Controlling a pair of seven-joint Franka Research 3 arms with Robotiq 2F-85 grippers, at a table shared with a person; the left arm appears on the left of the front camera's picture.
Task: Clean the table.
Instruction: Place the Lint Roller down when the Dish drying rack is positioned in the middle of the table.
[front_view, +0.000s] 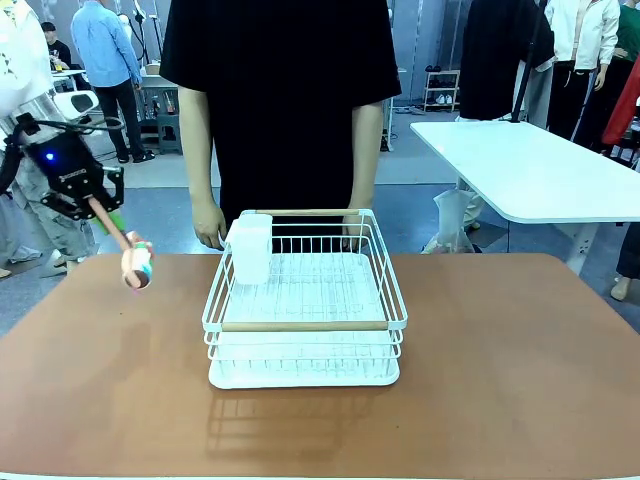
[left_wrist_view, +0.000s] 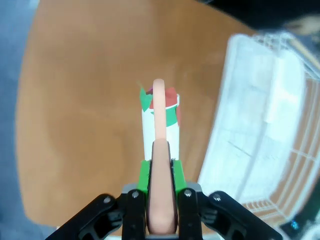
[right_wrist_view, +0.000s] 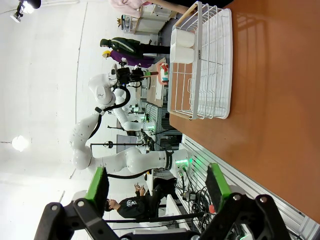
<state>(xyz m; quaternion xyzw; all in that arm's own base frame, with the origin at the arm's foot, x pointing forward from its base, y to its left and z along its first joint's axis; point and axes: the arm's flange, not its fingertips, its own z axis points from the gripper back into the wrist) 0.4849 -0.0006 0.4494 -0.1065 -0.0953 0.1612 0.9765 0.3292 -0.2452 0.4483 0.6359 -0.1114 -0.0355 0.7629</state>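
The reddish-brown table (front_view: 500, 350) spreads across the front view. My left gripper (front_view: 95, 205) hangs over its far left corner, shut on the peach handle of a brush-like tool (front_view: 125, 245). The tool's round head, white with green and red, points down at the tabletop. The left wrist view looks along this tool (left_wrist_view: 159, 115), clamped between the green pads of my left gripper (left_wrist_view: 161, 170), with the table (left_wrist_view: 75, 125) below. My right gripper (right_wrist_view: 157, 192) stands open beside the table (right_wrist_view: 280, 100), nothing between its fingers.
A white wire dish rack (front_view: 305, 300) on a white tray sits mid-table, with a white cup (front_view: 250, 248) in its far left corner. A person in black stands right behind it, one hand (front_view: 208, 232) at the table's far edge. A white table (front_view: 530, 170) stands back right.
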